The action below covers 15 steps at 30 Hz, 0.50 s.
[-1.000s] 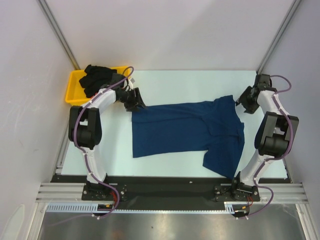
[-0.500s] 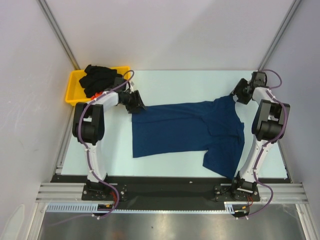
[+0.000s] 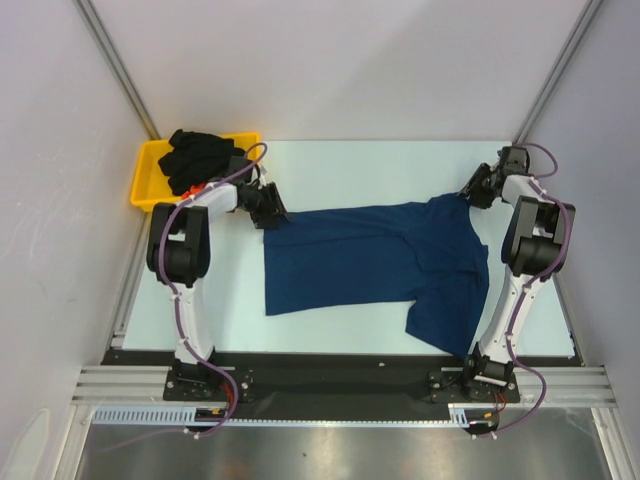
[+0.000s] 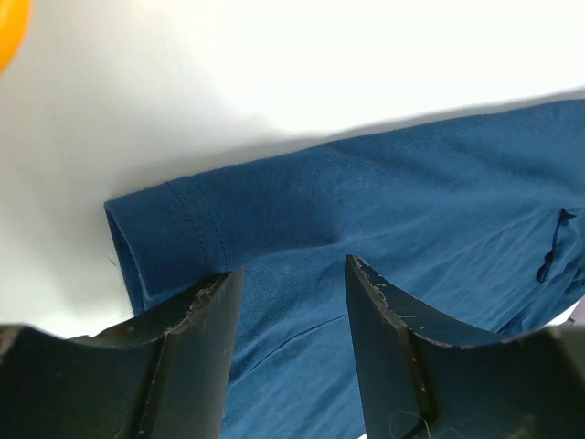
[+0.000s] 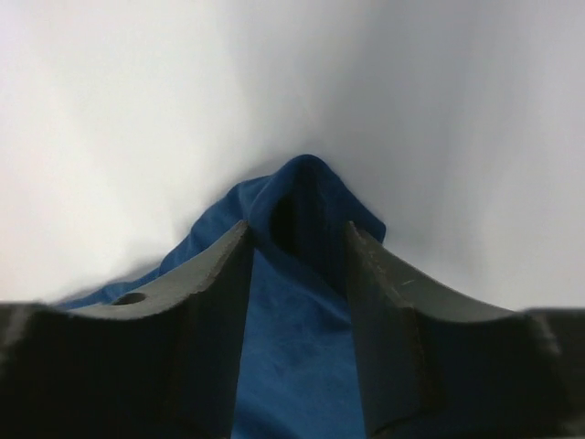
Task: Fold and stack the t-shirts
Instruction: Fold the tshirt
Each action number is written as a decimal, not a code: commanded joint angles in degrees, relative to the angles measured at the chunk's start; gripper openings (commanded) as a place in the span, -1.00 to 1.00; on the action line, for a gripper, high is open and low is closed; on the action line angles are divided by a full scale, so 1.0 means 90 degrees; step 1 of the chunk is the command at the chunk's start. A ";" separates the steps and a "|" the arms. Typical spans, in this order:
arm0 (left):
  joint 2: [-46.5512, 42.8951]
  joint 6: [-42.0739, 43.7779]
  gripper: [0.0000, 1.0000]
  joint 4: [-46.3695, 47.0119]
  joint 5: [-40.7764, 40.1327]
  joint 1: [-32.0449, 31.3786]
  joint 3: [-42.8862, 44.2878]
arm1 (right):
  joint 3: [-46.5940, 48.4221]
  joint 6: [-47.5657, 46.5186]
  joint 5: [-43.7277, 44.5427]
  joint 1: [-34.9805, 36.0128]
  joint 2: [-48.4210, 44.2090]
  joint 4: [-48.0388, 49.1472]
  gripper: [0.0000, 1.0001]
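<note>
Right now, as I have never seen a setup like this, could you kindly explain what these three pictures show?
Two robot arms are bolted at the near edge of a white table. The overhead view looks down on both. The other two pictures come from a camera on each wrist, so the dark prongs there are that arm's own fingers. A navy t-shirt lies spread on the table. The left gripper sits at its far left corner and the right gripper at its far right corner. The left has its fingers apart astride the cloth, clamping nothing, while the right is closing on a pinch of it. A yellow tray at the far left holds black cloth.
</note>
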 commanded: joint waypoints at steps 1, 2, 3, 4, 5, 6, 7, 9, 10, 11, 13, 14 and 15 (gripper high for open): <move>0.0084 0.0019 0.09 -0.0121 -0.0065 0.0055 0.0237 | 0.0311 0.0060 -0.0104 -0.0036 0.0068 0.0046 -0.17; 0.0094 0.0029 0.09 -0.0141 -0.0104 0.0065 0.0246 | 0.0320 0.0089 -0.0104 -0.0046 0.0116 0.0046 -0.23; 0.0104 0.0029 0.10 -0.0141 -0.0114 0.0065 0.0256 | 0.0330 0.0089 -0.0065 -0.0046 0.0136 0.0046 -0.27; 0.0123 0.0058 0.10 -0.0151 -0.0114 0.0075 0.0266 | 0.0330 0.0089 -0.0007 -0.0046 0.0146 0.0046 -0.38; 0.0143 0.0059 0.10 -0.0161 -0.0133 0.0065 0.0285 | 0.0320 0.0109 0.0071 -0.0056 0.0137 0.0046 -0.46; 0.0162 0.0078 0.10 -0.0180 -0.0133 0.0065 0.0295 | 0.0320 0.0138 0.0207 -0.0085 0.0146 0.0065 -0.54; 0.0201 0.0097 0.10 -0.0190 -0.0133 0.0065 0.0305 | 0.0311 0.0167 0.0266 -0.0095 0.0146 0.0075 -0.72; 0.0240 0.0088 0.10 -0.0180 -0.0133 0.0065 0.0295 | 0.0340 0.0206 0.0616 -0.0124 0.0146 0.0046 -0.88; 0.0250 0.0098 0.10 -0.0161 -0.0124 0.0075 0.0286 | 0.0369 0.0197 0.0783 -0.0153 0.0166 0.0027 -0.95; 0.0270 0.0088 0.10 -0.0151 -0.0133 0.0075 0.0276 | 0.0389 0.0197 0.0910 -0.0173 0.0166 -0.0003 -0.97; 0.0280 0.0088 0.10 -0.0132 -0.0143 0.0075 0.0285 | 0.0466 0.0177 0.0961 -0.0212 0.0282 0.0007 -0.98; 0.0289 0.0098 0.10 -0.0122 -0.0133 0.0075 0.0295 | 0.0641 0.0168 0.0844 -0.0251 0.0351 -0.0003 -0.97; 0.0289 0.0098 0.10 -0.0112 -0.0124 0.0075 0.0305 | 0.0768 0.0138 0.0669 -0.0261 0.0438 -0.0042 -0.97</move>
